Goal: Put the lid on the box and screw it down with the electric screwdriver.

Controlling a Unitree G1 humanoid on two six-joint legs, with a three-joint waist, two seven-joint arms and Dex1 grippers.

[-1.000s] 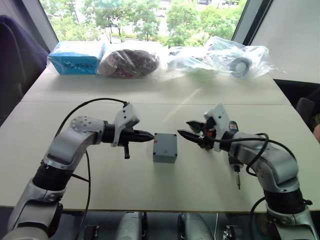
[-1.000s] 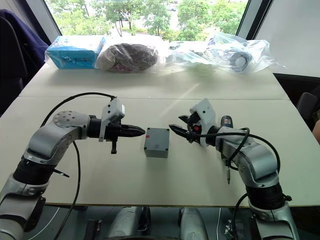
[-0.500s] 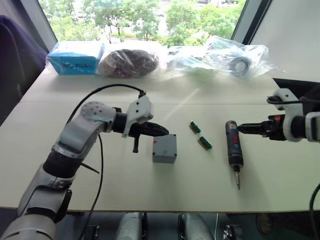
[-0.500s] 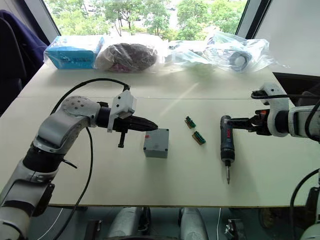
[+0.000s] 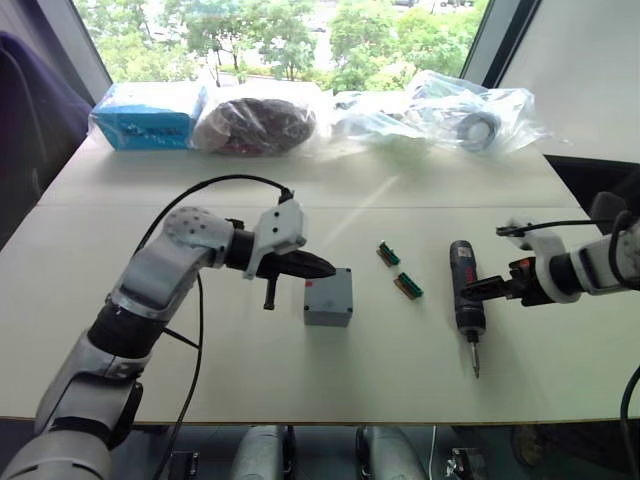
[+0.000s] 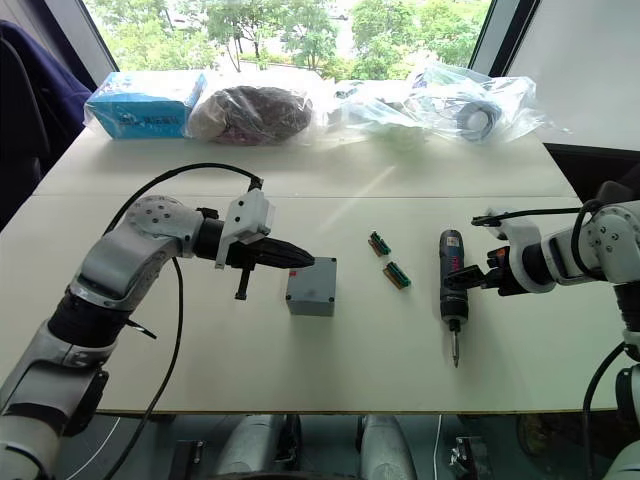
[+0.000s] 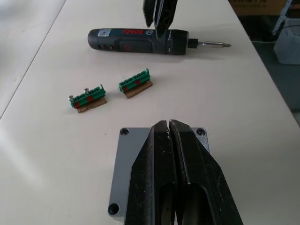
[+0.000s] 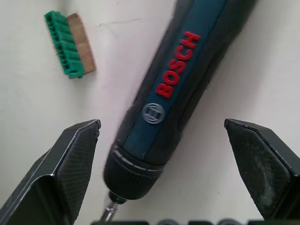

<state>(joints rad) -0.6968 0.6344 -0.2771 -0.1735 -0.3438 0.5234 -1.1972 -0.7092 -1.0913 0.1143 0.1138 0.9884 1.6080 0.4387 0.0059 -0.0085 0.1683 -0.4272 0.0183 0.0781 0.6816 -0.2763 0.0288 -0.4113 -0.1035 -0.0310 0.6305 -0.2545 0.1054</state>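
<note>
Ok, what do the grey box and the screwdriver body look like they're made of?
The box, with the lid on it: matte grey, rounded corners, recessed corner screw holes; it looks like moulded plastic, though painted cast metal can't be ruled out. The electric screwdriver: dark, slightly glossy plastic housing with printed red lettering; its bit is shiny bare metal.

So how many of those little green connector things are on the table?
2. Both lie between the grey box and the electric screwdriver: one green connector farther from the robot, the other connector nearer and closer to the screwdriver. More may be hidden in the bags behind.
</note>
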